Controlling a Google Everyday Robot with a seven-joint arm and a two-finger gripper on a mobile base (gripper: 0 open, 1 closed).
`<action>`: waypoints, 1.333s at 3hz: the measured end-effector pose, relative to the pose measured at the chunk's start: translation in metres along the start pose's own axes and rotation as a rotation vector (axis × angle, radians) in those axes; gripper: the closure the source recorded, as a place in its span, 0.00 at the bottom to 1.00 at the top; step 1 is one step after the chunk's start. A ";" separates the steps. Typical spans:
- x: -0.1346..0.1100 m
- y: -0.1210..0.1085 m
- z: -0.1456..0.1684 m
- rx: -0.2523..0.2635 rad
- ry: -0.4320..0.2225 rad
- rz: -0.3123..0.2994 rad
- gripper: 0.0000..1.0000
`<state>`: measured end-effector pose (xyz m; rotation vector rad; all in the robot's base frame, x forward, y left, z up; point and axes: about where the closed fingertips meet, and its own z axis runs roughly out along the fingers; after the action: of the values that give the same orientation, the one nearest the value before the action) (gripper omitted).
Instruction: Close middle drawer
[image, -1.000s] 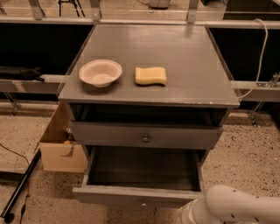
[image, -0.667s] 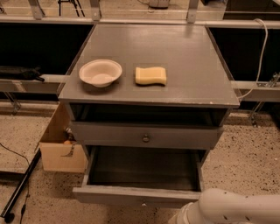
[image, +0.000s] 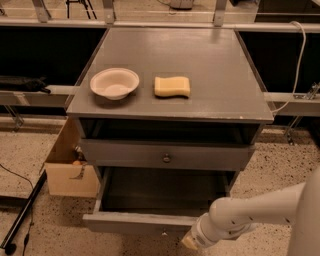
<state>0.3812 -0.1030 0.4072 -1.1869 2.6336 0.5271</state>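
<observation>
1. Gripper (image: 193, 243) sits low at the bottom edge, just before the middle drawer (image: 125, 221) front; how wide it stands I cannot tell.
2. That drawer is pulled well out, so this placement likely sets up an inward push.

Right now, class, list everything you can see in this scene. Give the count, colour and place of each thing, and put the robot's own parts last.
cabinet: one, grey, centre of the view.
bowl: one, white, left on the cabinet top.
sponge: one, yellow, right of the bowl, apart from it.
upper drawer: one, grey, round knob, just under the top.
middle drawer: one, grey, pulled out, dark inside.
cardboard box: one, tan, on the floor left of the cabinet.
cable: one, white, behind the cabinet on the right.
arm: one, white, lower right.
gripper: one, at the arm's end, by the middle drawer's front.
</observation>
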 end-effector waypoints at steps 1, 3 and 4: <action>-0.011 -0.030 0.000 0.033 -0.011 0.025 0.97; -0.011 -0.030 0.000 0.033 -0.011 0.025 0.50; -0.026 -0.040 0.003 0.042 -0.011 0.035 0.27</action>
<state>0.4284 -0.1085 0.4040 -1.1252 2.6470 0.4803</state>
